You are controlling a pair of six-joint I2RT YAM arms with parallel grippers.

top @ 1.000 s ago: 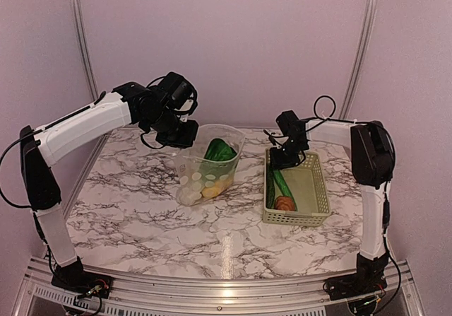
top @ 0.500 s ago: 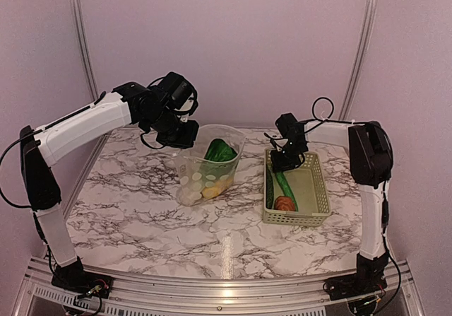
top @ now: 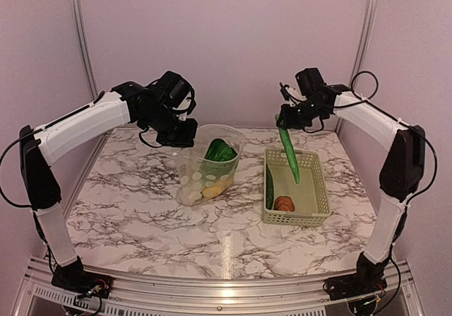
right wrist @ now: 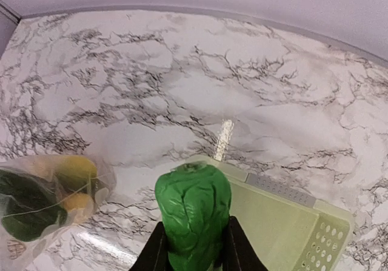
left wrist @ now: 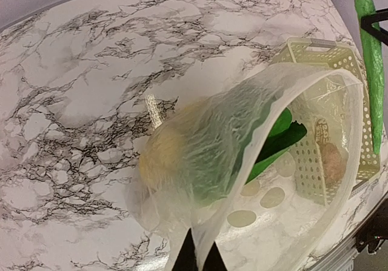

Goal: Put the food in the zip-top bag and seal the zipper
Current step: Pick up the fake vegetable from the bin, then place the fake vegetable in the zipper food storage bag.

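1. Right gripper (top: 285, 120) is high in the upper right of the overhead view, jaws clamped on the top end of the cucumber (top: 290, 155). The long green cucumber hangs almost straight down, leaning a little, with its lower tip above the middle of the basket (top: 321, 189).
2. The right wrist view looks straight down the cucumber's bumpy skin, a dark finger pressed against each side.
3. Left gripper (top: 181, 136), just left of centre, is pinched tight on the rim of the bag (top: 205, 171). It holds that edge up so the mouth gapes wide, facing the basket. The seal strip is too faint to pick out.
4. The bag sits on the table (top: 134, 210) in the middle of the view. Inside it, a dark green leafy vegetable (top: 219, 150) lies on top and yellow pieces (top: 210, 187) are bunched at the bottom.
5. The pale green basket sits right of centre, near the bag but apart from it. A dark green piece (top: 270, 186) lies along its left wall, and a brown-orange round piece (top: 284, 203) sits near its front left corner.
6. The table is glossy white marble pattern with dark veins, and a streak of light reflects off it near front centre.
7. Behind is a plain lilac wall (top: 226, 40), with two metal posts (top: 80, 40) rising at upper left and upper right. A metal rail (top: 226, 288) runs along the bottom edge, where both arm bases are bolted.
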